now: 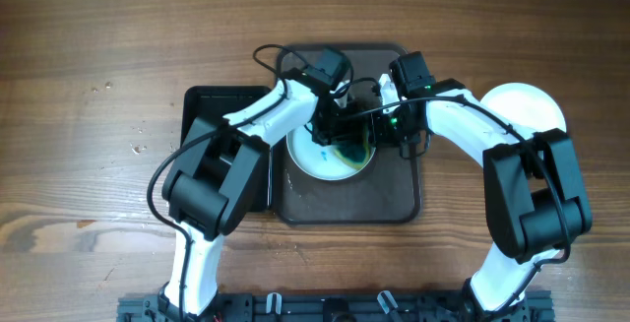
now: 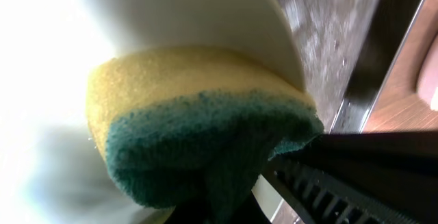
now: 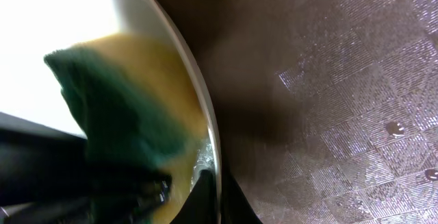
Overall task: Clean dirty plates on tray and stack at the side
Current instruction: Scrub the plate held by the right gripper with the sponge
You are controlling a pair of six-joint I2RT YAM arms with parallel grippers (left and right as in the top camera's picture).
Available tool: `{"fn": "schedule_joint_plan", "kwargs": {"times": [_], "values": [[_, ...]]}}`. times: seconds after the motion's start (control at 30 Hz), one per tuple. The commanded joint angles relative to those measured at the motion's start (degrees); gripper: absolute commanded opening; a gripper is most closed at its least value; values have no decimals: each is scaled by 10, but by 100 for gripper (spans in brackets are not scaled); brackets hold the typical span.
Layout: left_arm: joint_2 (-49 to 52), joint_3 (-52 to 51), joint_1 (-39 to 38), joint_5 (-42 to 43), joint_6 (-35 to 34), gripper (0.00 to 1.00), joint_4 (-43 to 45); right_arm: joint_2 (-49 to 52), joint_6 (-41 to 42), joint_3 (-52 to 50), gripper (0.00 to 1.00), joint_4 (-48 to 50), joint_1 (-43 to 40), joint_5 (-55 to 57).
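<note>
Both arms arch inward, left claw (image 1: 342,133) and right claw (image 1: 387,130) clamped tight (tips close together).

The overhead camera looks straight down on the counter (image 1: 89,46) from high above both arms. The wrist cameras peer very closely past the left end effector (image 2: 253,183) and right end effector (image 3: 209,200). Both share the sponge (image 2: 205,114) and plate (image 3: 48,18) rim just ahead.

Wood-grain table (image 1: 98,66), embossed brown tray (image 3: 342,114), porous sponge (image 2: 198,114), plate (image 1: 303,161) seemingly glossy
</note>
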Motion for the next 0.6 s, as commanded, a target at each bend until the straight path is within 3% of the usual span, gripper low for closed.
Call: {"fn": "schedule_joint_plan", "kwargs": {"times": [0.0, 0.17, 0.37, 0.5, 0.57], "values": [[24, -19, -5, -68, 9, 4, -57, 23, -8, -11, 4, -9, 3, 40], [23, -19, 45, -266, -11, 4, -157, 23, -8, -11, 4, -8, 3, 40], [14, -19, 82, -429, -10, 4, -202, 23, -8, -11, 4, -7, 3, 40], [2, -19, 81, -475, -16, 4, -202, 23, -9, -11, 4, -6, 3, 40], [-4, -19, 81, -472, -59, 4, -195, 23, -9, -11, 4, -6, 3, 40]]}}
